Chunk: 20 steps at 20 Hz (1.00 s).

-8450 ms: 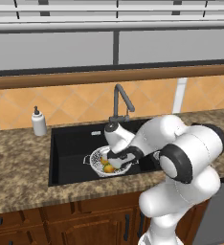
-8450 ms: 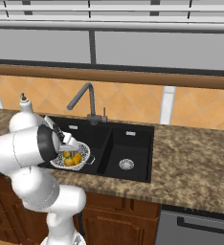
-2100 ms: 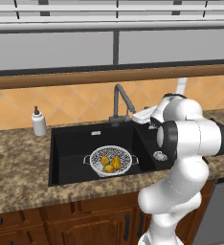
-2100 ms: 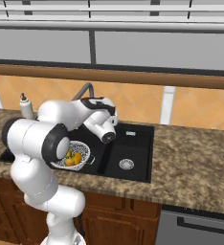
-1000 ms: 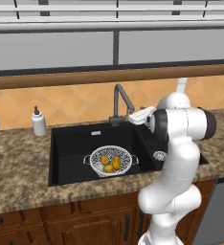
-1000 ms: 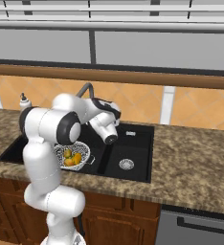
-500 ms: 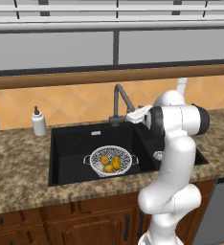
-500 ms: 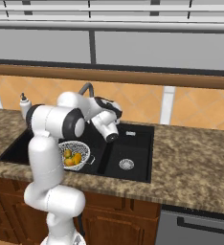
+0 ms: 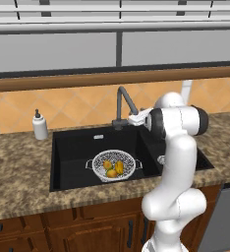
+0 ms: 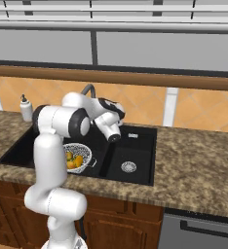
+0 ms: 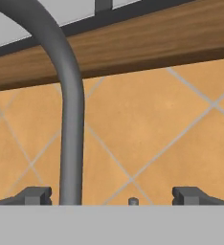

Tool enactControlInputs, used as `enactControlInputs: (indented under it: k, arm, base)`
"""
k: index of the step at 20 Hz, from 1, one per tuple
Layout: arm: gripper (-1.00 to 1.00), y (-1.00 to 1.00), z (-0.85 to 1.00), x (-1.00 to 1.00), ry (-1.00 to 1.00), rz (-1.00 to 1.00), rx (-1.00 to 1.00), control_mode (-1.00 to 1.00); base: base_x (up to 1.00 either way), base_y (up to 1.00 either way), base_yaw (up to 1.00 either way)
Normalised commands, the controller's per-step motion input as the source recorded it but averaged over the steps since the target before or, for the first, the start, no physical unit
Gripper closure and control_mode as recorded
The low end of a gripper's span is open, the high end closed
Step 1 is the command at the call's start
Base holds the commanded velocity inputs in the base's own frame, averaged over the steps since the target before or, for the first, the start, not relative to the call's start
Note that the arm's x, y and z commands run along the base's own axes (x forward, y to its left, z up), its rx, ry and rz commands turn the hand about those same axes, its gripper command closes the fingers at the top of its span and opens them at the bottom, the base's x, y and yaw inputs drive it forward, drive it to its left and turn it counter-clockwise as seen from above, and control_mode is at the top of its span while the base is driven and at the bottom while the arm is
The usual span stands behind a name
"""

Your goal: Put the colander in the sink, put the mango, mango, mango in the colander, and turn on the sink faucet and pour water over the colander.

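The silvery colander (image 9: 113,166) sits in the large basin of the black sink (image 9: 72,157), with the yellow-orange mangos (image 9: 112,168) inside it. From the right base view the colander (image 10: 80,154) and mangos (image 10: 74,160) show beside my arm. The dark grey sink faucet (image 9: 121,100) rises at the sink's back edge. My gripper (image 9: 132,119) is level with the faucet's base, just right of it, and stands open and empty. In the hand view the faucet's stem (image 11: 71,124) rises just inside the left fingertip (image 11: 35,195), and my gripper (image 11: 111,196) faces the tiled wall. No water shows.
A white soap dispenser (image 9: 39,125) stands on the counter left of the sink. The smaller basin (image 10: 130,151) with its silver drain (image 10: 128,167) lies to the right. A wooden ledge (image 9: 87,81) runs above the tiled backsplash. A dishwasher front (image 9: 225,216) is at lower right.
Over the last second my hand has slid a little to the left, closer to the faucet's base. The jaws stay open; colander and mangos have not moved.
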Motion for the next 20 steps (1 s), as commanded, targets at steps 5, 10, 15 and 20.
enactControlInputs:
  k: [5,10,15,20]
  arm:
    - [-1.0,0.0,-0.16,0.3,0.0,-0.03,0.0,-1.0]
    - [-1.0,0.0,-0.12,0.3,0.0,-0.02,0.0,-1.0]
    - [-1.0,0.0,-0.15,0.23,0.0,0.0,0.0,-1.0]
    - [-1.0,0.0,-0.12,0.29,0.0,0.0,0.0,-1.0]
  base:
    - [0.0,0.0,0.0]
    - [0.0,0.0,0.0]
    - [0.0,0.0,0.0]
    - [0.0,0.0,0.0]
